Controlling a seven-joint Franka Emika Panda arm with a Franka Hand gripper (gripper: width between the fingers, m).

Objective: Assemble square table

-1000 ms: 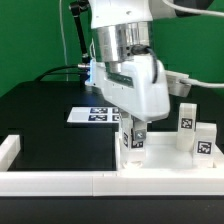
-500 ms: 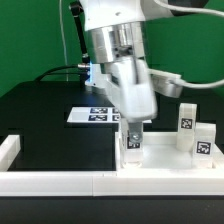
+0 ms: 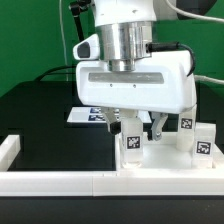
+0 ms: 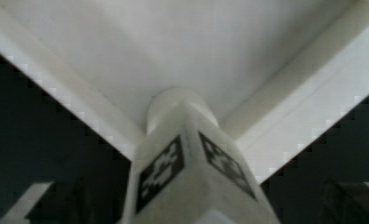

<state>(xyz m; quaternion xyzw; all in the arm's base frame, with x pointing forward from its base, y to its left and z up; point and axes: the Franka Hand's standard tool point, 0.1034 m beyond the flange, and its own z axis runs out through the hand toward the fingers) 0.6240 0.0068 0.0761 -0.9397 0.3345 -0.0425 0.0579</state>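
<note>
The square table's white top (image 3: 165, 162) lies at the exterior view's right, against the front wall. One tagged white leg (image 3: 132, 147) stands upright at its near corner. My gripper (image 3: 136, 128) hangs right above that leg, open, with a finger on each side and clear of it. In the wrist view the same leg (image 4: 184, 165) rises toward the camera from the top's corner (image 4: 181, 50), with nothing pinching it. Two more tagged legs (image 3: 186, 118) (image 3: 203, 143) stand on the top further to the exterior view's right.
A low white border wall (image 3: 60, 181) runs along the front, with a short end piece (image 3: 9, 149) at the exterior view's left. The marker board (image 3: 84, 115) lies on the black table behind my hand. A green backdrop closes the back.
My hand has turned about its own axis so its wide side faces the camera. The jaws have opened and let go of the leg, which stays standing at the corner.
</note>
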